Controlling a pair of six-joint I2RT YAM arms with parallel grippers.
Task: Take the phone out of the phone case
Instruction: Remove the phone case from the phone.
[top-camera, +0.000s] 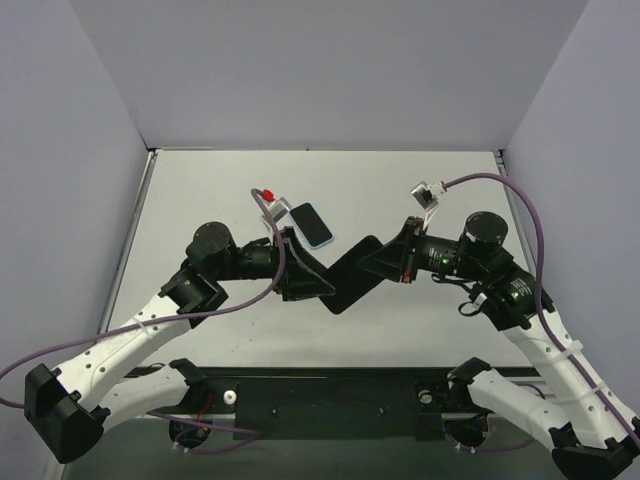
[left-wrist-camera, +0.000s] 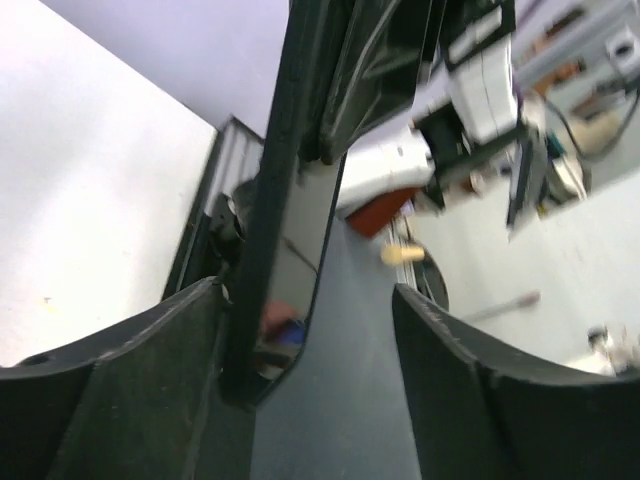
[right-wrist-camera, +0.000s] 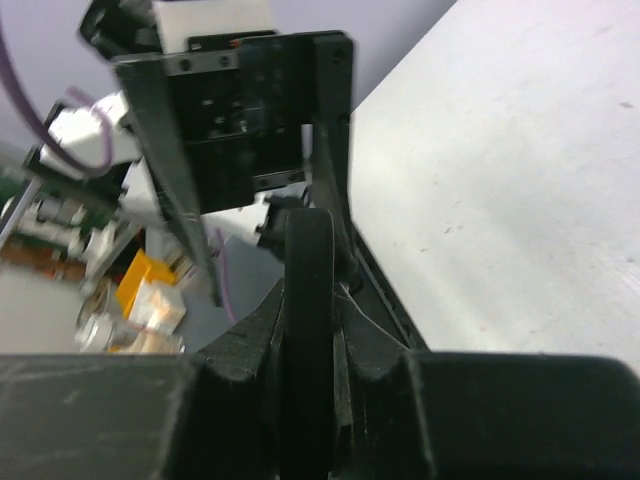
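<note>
Right tool (top-camera: 380, 262) clenched on my black slab (top-camera: 350, 280); left tool (top-camera: 318, 285) straddles its other end, released. I see a blue-rimmed phone (top-camera: 312, 224) on the desk (top-camera: 450, 200) nearby.

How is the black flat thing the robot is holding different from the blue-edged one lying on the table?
The black slab is pinched by the right gripper and held roughly level; the blue-rimmed piece lies flat on the table. The black slab is dark all over; the blue-rimmed piece has a light blue border. Both are flat, phone-shaped rectangles with rounded corners.
</note>
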